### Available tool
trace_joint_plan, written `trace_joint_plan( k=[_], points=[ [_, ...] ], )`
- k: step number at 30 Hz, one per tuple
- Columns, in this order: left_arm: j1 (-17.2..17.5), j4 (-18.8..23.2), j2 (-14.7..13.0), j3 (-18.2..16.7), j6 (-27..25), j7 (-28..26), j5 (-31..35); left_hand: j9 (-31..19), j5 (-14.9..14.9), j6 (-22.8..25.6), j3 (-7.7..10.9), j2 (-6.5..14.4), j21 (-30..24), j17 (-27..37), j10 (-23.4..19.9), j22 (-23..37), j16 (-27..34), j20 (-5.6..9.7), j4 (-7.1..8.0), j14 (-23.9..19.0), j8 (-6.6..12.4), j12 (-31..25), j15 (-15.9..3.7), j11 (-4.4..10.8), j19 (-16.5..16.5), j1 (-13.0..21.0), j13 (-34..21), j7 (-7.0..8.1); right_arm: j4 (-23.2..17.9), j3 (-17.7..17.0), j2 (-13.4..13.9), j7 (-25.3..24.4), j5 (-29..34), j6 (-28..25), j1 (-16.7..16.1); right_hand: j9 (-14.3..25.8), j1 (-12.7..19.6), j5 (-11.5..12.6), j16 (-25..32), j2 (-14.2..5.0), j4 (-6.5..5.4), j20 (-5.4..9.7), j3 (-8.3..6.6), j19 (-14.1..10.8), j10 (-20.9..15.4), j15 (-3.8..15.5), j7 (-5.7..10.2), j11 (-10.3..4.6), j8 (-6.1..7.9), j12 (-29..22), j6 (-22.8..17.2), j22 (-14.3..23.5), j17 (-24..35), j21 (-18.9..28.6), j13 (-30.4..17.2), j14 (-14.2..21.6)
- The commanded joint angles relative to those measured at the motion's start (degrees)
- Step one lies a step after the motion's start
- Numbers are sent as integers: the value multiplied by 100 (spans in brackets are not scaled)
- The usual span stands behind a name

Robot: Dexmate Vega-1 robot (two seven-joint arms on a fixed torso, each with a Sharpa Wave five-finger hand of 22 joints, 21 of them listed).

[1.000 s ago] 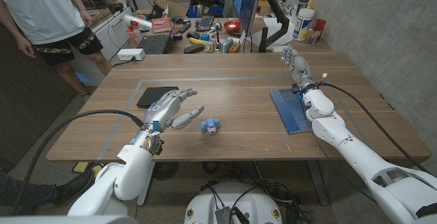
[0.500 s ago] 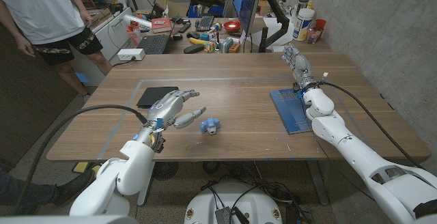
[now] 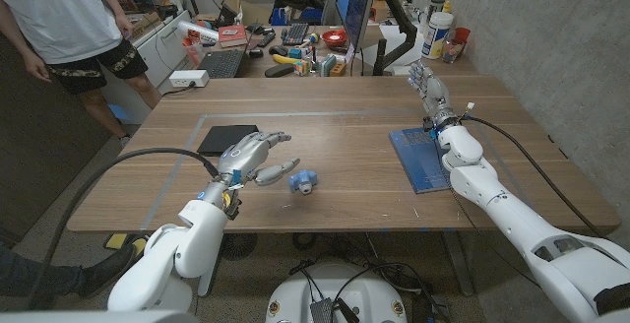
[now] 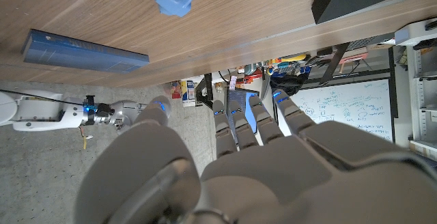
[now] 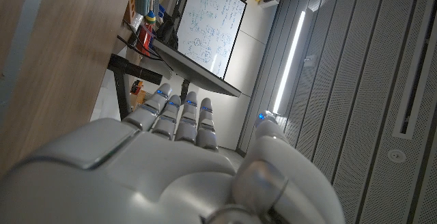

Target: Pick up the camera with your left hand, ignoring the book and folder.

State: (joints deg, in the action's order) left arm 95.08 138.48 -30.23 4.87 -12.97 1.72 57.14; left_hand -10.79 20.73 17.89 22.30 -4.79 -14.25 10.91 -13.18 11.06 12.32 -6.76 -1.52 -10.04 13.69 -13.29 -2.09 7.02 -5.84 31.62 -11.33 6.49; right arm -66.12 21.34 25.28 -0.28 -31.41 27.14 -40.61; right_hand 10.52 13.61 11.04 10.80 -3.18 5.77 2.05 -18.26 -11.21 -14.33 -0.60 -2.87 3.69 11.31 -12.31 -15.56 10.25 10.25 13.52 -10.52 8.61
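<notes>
Reach phase: left hand point(image 3: 254, 158) open, empty, just beside the camera point(image 3: 303, 180).
Camera, small & blue, sits mid-table, near the front edge, untouched. Next: bring fingers round it & close. Right hand point(image 3: 426, 84) is up, fingers apart, holding nothing.

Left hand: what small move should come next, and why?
Probably a short move to the right to bring the left hand over the blue camera. Its fingers are apart, hold nothing, and stop just short of the camera. The black book lies behind the hand, out of that path.
</notes>
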Motion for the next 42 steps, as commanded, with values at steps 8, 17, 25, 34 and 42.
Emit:
trace_joint_plan(
  k=[8, 17, 25, 34, 42],
  points=[
    [-70, 146, -122, 235, -388, 422, 598, -27, 79, -234, 71, -116, -38, 11, 167, 18, -65, -135, -298, 5, -117, 113, -131, 64, -70, 450, -19, 161, 184, 10, -67, 92, -43, 62, 86, 32, -30, 22, -4, -23, 10, 36, 2, -44, -24, -7, 20, -17, -6, 6, -60, 28, 26, -42, -9, 35],
    [-152, 209, -165, 312, -498, 750, 768, -32, 96, -343, 99, -154, -40, 15, 244, 16, -89, -208, -411, 50, -157, 145, -117, 116, -108, 631, -26, 220, 273, 0, -91, 129, -70, 97, 118, 32, -31, 23, -6, -22, 11, 22, 6, -42, -28, -7, 24, -8, -8, 6, -57, 29, 26, -54, -9, 32],
    [-214, 180, -179, 428, -570, 816, 1040, -36, 103, -379, 107, -179, -67, 24, 277, 17, -88, -323, -469, 51, -166, 154, -111, 117, -203, 729, -32, 251, 302, -3, -104, 135, -75, 124, 121, 32, -32, 23, -6, -22, 12, 20, 8, -44, -29, -4, 29, -15, -6, 6, -65, 29, 25, -61, -9, 34],
    [-269, 141, -220, 481, -571, 959, 1107, -41, 103, -418, 84, -219, -108, 36, 290, 15, -84, -452, -493, 53, -177, 153, -95, 144, -342, 763, -38, 263, 273, -8, -96, 119, -82, 117, 87, 32, -34, 23, -6, -22, 12, 11, 12, -44, -33, -4, 33, -22, -6, 6, -68, 29, 26, -71, -9, 37],
    [-313, 49, -243, 496, -516, 940, 1021, -43, 106, -434, 68, -245, -108, 43, 307, 11, -84, -504, -507, 60, -179, 156, -87, 159, -371, 781, -41, 297, 230, -17, -88, 90, -75, 120, 72, 32, -37, 24, -5, -20, 12, 8, 16, -49, -29, -3, 38, -13, -8, 9, -65, 30, 26, -76, -9, 43]
  ],
)
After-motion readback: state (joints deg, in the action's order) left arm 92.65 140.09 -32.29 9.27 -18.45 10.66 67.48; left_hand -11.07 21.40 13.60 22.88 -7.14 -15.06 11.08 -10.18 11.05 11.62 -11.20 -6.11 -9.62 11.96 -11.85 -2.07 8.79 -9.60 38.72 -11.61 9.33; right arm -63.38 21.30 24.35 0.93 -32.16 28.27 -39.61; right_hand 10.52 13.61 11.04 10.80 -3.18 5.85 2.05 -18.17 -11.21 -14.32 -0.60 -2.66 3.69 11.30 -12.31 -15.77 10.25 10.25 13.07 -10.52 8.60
